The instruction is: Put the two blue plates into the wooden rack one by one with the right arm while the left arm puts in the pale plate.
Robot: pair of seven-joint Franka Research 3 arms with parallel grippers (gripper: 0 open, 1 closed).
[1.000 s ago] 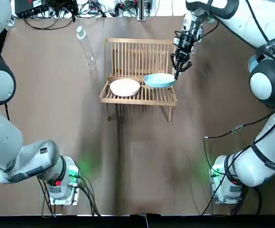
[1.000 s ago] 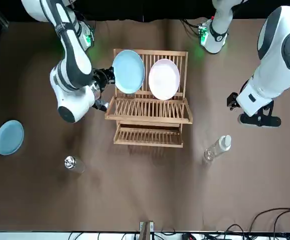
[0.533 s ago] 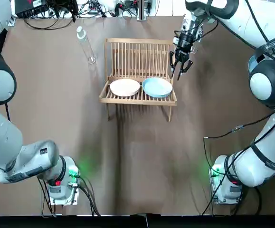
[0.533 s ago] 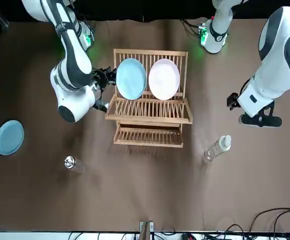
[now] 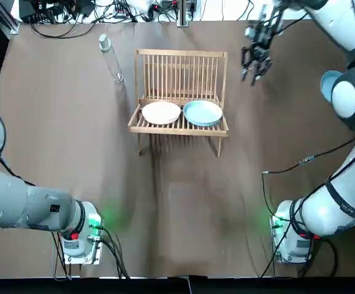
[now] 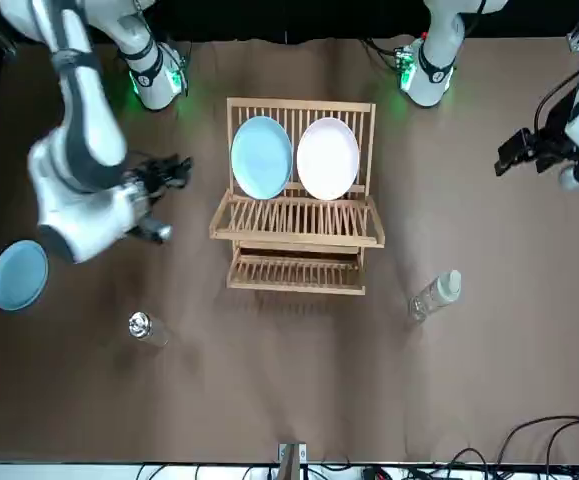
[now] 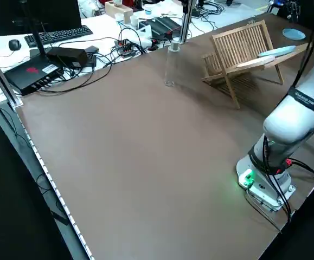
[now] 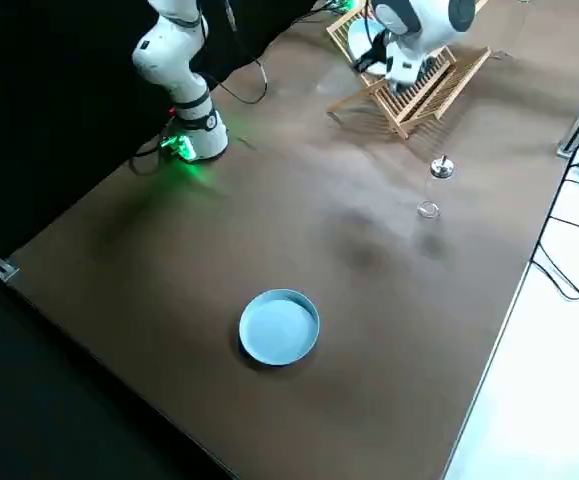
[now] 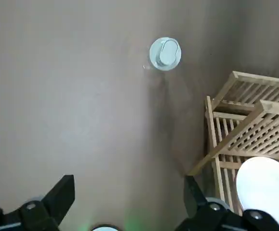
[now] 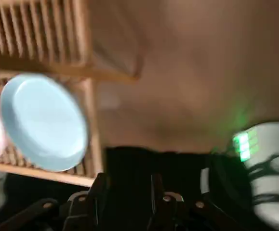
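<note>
While the right gripper (image 5: 254,70) hangs empty, fingers slightly apart, the round blue plate (image 8: 279,327) lying flat could slip from a rim pinch.

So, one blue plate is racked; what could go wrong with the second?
The second blue plate lies flat on the table, so the open right pincer may slip off its low rim.
The racked blue plate and pale plate nearly fill the wooden rack; a third could knock them.
A small jar not far from that plate could be swept over.
The left pincer is idle, off to the side.
</note>
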